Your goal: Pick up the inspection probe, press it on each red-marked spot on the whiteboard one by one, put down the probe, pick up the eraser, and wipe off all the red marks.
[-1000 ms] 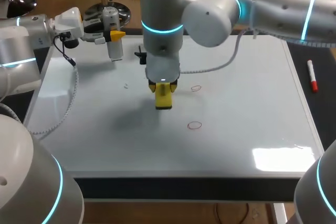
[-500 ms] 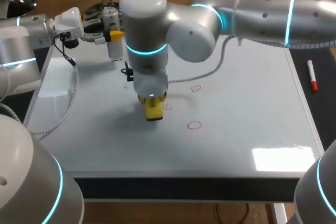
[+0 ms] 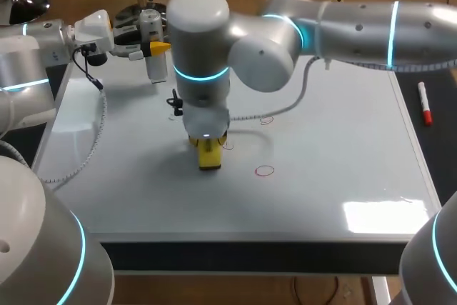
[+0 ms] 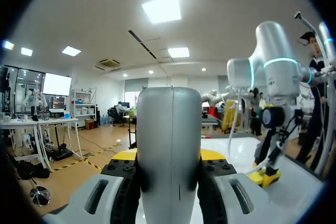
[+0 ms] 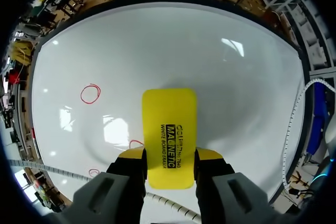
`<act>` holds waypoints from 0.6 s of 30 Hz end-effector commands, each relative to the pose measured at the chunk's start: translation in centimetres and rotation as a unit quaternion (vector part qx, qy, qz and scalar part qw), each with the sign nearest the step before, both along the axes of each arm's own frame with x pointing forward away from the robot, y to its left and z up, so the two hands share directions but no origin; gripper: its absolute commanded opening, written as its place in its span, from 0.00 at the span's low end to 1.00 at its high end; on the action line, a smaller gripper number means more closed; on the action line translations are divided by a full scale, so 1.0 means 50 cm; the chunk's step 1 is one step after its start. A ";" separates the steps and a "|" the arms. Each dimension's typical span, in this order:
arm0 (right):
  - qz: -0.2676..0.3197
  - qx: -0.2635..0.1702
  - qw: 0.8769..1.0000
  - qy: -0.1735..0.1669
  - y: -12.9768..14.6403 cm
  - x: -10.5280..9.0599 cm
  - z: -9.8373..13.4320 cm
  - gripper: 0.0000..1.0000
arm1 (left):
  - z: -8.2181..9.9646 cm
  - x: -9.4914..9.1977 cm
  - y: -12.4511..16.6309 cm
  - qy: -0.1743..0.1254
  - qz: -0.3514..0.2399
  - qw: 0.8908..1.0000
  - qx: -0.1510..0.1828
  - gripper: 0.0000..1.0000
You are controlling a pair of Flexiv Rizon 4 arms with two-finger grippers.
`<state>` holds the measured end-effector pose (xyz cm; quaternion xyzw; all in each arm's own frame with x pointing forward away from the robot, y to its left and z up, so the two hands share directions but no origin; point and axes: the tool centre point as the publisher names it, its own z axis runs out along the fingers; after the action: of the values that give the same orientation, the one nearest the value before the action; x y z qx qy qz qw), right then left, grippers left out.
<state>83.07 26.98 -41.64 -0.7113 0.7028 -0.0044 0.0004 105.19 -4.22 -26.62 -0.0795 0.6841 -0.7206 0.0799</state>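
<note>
My right arm reaches in past the middle of the whiteboard (image 3: 321,148). Its gripper (image 3: 207,141) (image 5: 169,156) is shut on the yellow eraser (image 3: 209,159) (image 5: 169,129), which points down at the board. Red circles show on the board: one (image 3: 265,171) right of the eraser, one (image 3: 266,120) farther back, and a partly hidden one (image 3: 227,146) beside the eraser. In the right wrist view, red marks (image 5: 90,93) (image 5: 136,144) lie beside the eraser. My left gripper (image 3: 153,46) (image 4: 169,156), above the board's back left, is shut on the grey inspection probe (image 3: 153,66) (image 4: 170,140).
A red marker pen (image 3: 424,103) lies on the dark table right of the whiteboard. My right arm's cable (image 3: 285,101) hangs over the board's middle. My right arm (image 4: 273,103) shows right of the probe in the left wrist view.
My right arm has carried the eraser left and toward the front edge, uncovering a red mark beside it. The left arm and probe have stayed put.
</note>
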 end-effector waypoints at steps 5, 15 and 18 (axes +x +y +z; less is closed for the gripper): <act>0.001 0.003 1.000 0.007 -0.012 0.000 -0.011 0.00 | 0.000 0.001 0.000 -0.001 0.000 1.000 -0.001 0.00; 0.006 0.001 1.000 0.023 -0.030 0.003 -0.040 0.00 | 0.000 0.001 0.000 -0.001 0.000 1.000 -0.001 0.00; 0.003 -0.001 1.000 0.024 -0.038 0.002 -0.043 0.00 | 0.000 0.001 0.000 -0.001 0.000 1.000 -0.001 0.00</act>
<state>82.99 25.59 -43.27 -0.7129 0.7010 0.0130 -0.0154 105.19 -4.21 -26.62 -0.0795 0.6841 -0.7206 0.0799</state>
